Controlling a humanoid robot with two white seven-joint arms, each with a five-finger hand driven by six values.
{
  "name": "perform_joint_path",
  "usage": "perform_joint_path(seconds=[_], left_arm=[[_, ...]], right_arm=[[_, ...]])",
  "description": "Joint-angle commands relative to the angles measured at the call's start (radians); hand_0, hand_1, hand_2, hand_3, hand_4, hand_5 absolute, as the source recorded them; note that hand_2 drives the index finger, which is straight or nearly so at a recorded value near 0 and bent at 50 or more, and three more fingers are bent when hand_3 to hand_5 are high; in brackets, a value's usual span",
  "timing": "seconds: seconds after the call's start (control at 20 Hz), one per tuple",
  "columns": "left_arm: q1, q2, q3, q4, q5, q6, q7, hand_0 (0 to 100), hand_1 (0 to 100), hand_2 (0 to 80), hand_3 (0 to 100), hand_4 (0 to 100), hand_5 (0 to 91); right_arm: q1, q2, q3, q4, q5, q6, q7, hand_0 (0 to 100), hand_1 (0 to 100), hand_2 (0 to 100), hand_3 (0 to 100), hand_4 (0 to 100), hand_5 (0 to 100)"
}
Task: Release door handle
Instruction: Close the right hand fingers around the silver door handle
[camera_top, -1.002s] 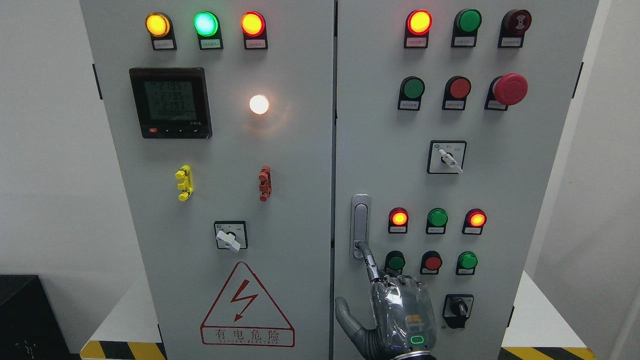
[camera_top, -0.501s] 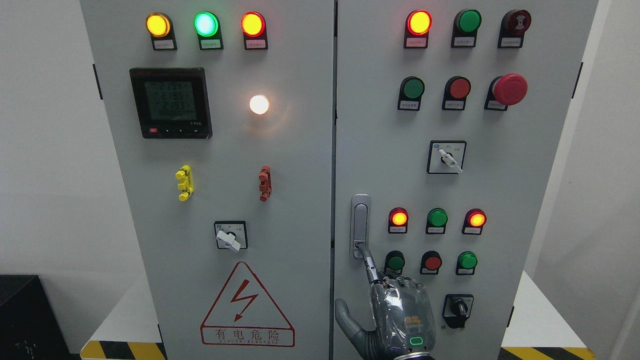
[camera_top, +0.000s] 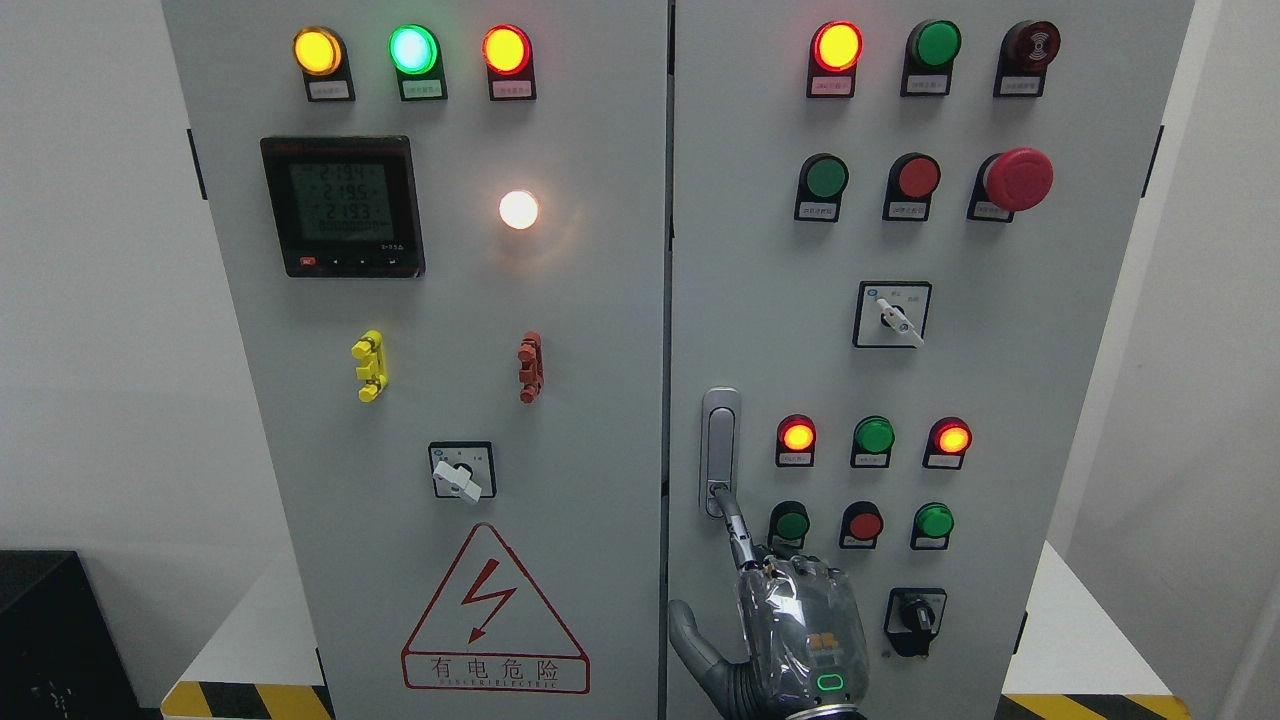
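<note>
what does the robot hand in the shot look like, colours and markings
One hand shows: dark grey jointed fingers, a grey thumb, and a clear glossy cover over the silvery back. On that back sit a small orange mark and a green-lit rounded outline near the wrist.

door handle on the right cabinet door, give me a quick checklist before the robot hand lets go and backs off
1. Silver door handle lies flush in its recess: ok.
2. Right robot hand index finger free of the handle's lower end: not ok, tip on it.
3. Other fingers clear of the handle: ok.
4. Grey right cabinet door shut against the left one: ok.
5. Nearby round green button clear of the knuckles: cannot tell.
6. Left hand clear: cannot tell, out of view.
</note>
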Motion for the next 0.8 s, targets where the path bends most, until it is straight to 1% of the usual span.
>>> perform_joint_path(seconds=[0.0, 0.75], left_arm=[[0.000, 0.000, 0.000, 0.000, 0.000, -0.001, -0.001, 0, 0, 4.5, 11, 1, 0.0], [0.000, 0.000, 0.000, 0.000, 0.000, -0.001, -0.001, 0, 0, 4.5, 11, 1, 0.0]], right_arm=[[0.000, 0.000, -0.005, 0.014, 0.001, 0.001, 0.003, 35, 25, 0, 76, 73, 74], [0.007, -0.003, -0.006, 0.027, -0.001, 0.015, 0.005, 35, 25, 0, 77, 73, 74]])
